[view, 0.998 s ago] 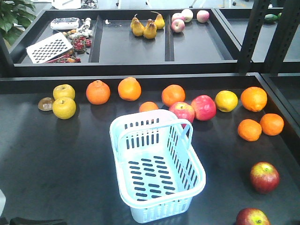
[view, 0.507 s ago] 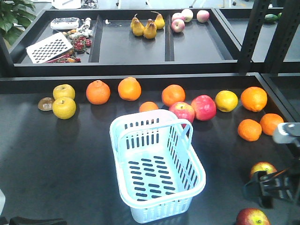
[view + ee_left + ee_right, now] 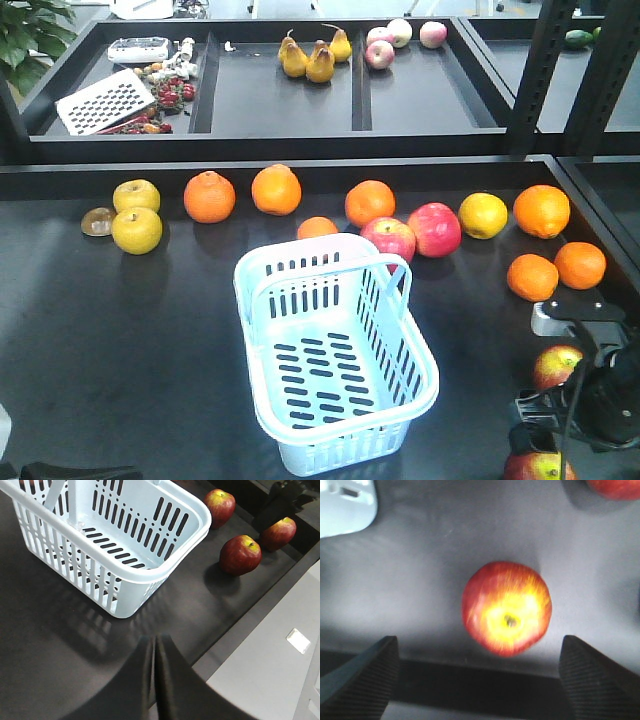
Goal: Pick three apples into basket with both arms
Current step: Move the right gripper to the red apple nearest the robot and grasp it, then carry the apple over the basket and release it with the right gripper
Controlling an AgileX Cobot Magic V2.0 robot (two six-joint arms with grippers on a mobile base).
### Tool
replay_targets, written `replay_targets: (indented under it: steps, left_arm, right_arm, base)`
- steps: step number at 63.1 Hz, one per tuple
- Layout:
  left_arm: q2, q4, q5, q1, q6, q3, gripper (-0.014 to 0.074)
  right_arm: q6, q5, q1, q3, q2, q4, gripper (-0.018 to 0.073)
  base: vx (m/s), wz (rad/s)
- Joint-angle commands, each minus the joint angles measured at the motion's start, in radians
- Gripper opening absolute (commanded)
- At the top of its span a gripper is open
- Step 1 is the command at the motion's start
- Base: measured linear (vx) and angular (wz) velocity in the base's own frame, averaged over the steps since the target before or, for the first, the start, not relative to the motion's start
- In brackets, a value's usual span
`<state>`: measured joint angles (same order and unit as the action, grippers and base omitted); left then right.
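Right arm (image 3: 598, 392) is down low over the front right corner of the counter, wrist bent so the camera looks pretty much straight down at the surface. Right claw (image 3: 479, 641) is spread wide, the two ribbed fingers (image 3: 365, 680) well apart and not touching anything. Left claw (image 3: 154, 645) is pinched tight, tips pressed together with nothing in them, hovering above the counter's front edge, tilted down.
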<state>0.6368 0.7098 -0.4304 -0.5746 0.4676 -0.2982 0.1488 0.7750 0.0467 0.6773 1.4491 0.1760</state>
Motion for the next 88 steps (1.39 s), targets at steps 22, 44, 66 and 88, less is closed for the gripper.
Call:
replay_targets:
  steps: [22, 44, 66, 88]
  left_arm:
    - [0.001, 0.028, 0.051, 0.0, -0.002, -0.027, -0.0006]
    - [0.001, 0.028, 0.051, 0.0, -0.002, -0.027, -0.0006]
    - [0.001, 0.028, 0.054, 0.0, -0.002, -0.027, -0.0006]
    - [0.001, 0.028, 0.054, 0.0, -0.002, -0.027, -0.0006]
  right_arm:
    - [-0.018, -0.113, -0.007, 0.027, 0.213, -0.003, 0.0597]
    - [-0.013, -0.183, -0.007, 0.027, 0.335, 0.002, 0.0569]
    - [0.019, -0.147, -0.007, 0.027, 0.255, 0.002, 0.0041]
    - [0.114, 0.053, -0.003, 0.027, -0.211, 0.081, -0.0007]
  base:
    - [0.0, 0.0]
    - [0.0, 0.0]
    - [0.0, 0.0]
    - [0.0, 0.0]
